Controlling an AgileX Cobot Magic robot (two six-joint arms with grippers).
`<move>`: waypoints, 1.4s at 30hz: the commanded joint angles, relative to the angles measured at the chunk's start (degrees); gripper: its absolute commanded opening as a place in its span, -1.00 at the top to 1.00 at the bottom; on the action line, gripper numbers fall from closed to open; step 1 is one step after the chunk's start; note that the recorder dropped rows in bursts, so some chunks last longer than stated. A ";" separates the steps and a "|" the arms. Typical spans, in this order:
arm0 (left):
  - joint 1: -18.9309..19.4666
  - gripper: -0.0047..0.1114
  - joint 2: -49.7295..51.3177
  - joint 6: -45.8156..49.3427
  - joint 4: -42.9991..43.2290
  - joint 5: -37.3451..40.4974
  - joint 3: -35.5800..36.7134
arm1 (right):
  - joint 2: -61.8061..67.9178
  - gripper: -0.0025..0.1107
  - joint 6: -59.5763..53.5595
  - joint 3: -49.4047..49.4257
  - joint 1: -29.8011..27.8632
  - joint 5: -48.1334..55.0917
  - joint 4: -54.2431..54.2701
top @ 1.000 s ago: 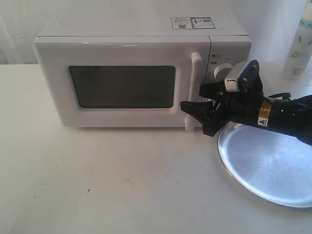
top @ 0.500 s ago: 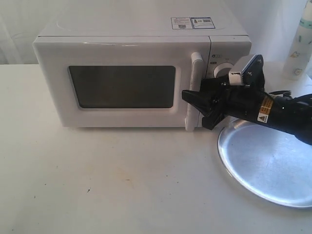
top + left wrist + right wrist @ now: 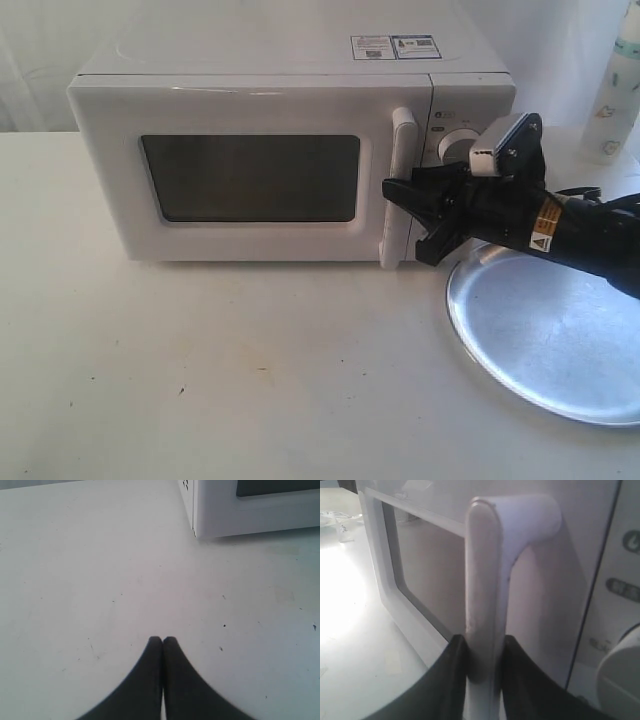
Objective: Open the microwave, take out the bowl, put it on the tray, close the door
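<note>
— Far left first?
— Just the left gripper (image 3: 162,645), fingertips pressed together on nothing, poised over the table (image 3: 90,570) near a lower corner of the microwave (image 3: 240,510). Idle, by the look of it.

— Moving right?
— Then the door (image 3: 110,180), flush against the body, no gap showing along its edge. Set in it, a dark window (image 3: 250,178), too dark to make out anything behind.

— And the bowl?
— Nowhere in sight. Presumably inside, behind that glass, but impossible to confirm from here.

— Next along?
— The handle (image 3: 401,150), with the right gripper (image 3: 420,215) clamped around its middle. From the right wrist view, black fingers (image 3: 445,680) hugging both sides of the white bar, apparently touching it.

— Far right?
— The tray (image 3: 560,340), flat on the table just beside the microwave, partly under the right arm, nothing visible in it. Beyond that, a bottle (image 3: 618,90) at the edge of view.

— So, how far along?
— Barely begun, judging by this. Handle grasped and nothing more. Left to do: pulling the door open, lifting the bowl out, setting it on the tray, swinging the door shut again.
</note>
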 commanded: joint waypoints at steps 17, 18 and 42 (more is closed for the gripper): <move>-0.26 0.92 -0.12 0.00 -0.45 0.14 -0.16 | -0.13 0.96 -4.21 -0.48 0.02 -5.31 -17.35; -0.26 0.92 -0.12 0.00 -0.45 0.14 -0.16 | -0.13 0.96 -4.21 -0.48 0.02 -5.31 -17.96; -0.26 0.92 -0.12 0.00 -0.45 0.14 -0.16 | -0.25 0.96 -0.71 -0.48 0.02 -5.31 -28.44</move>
